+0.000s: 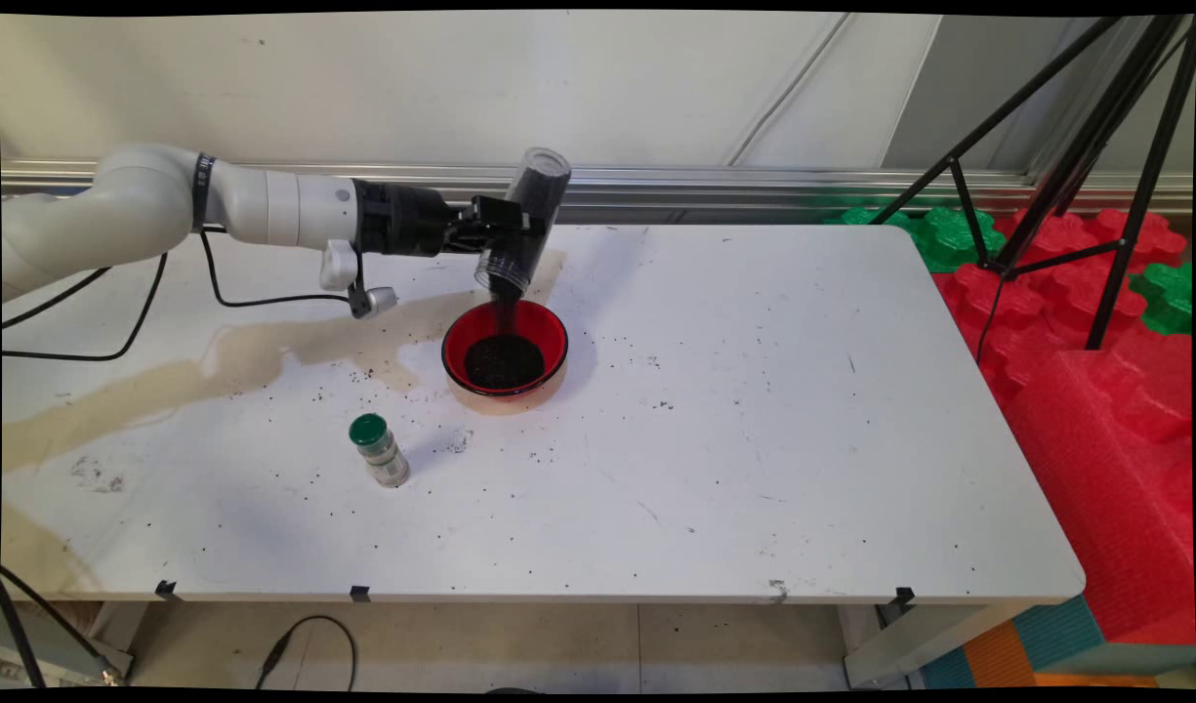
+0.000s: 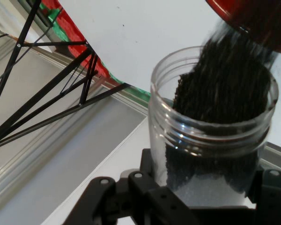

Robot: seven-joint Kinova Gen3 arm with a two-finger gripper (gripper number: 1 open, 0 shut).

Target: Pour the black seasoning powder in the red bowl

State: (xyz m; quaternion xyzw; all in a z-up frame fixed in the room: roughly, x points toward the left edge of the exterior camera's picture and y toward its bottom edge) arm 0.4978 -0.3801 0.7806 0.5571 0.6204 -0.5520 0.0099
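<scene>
My gripper (image 1: 515, 229) is shut on a clear plastic jar (image 1: 524, 223), held upside down and tilted over a red bowl (image 1: 505, 347). Dark grains stream from the jar's mouth (image 1: 501, 283) into the bowl, where a black heap lies. In the hand view the jar (image 2: 210, 126) fills the right side, its open mouth full of moving dark grains, and the red bowl's rim (image 2: 253, 18) shows at the top right. The gripper's black linkage (image 2: 131, 197) clasps the jar's middle at the bottom edge.
A small spice bottle with a green cap (image 1: 379, 450) stands on the white table (image 1: 754, 439) in front and to the left of the bowl. Scattered dark grains and the arm's brownish shadow (image 1: 217, 356) mark the table's left half. A black tripod (image 1: 1066, 166) and red and green foam blocks (image 1: 1095, 322) stand at right.
</scene>
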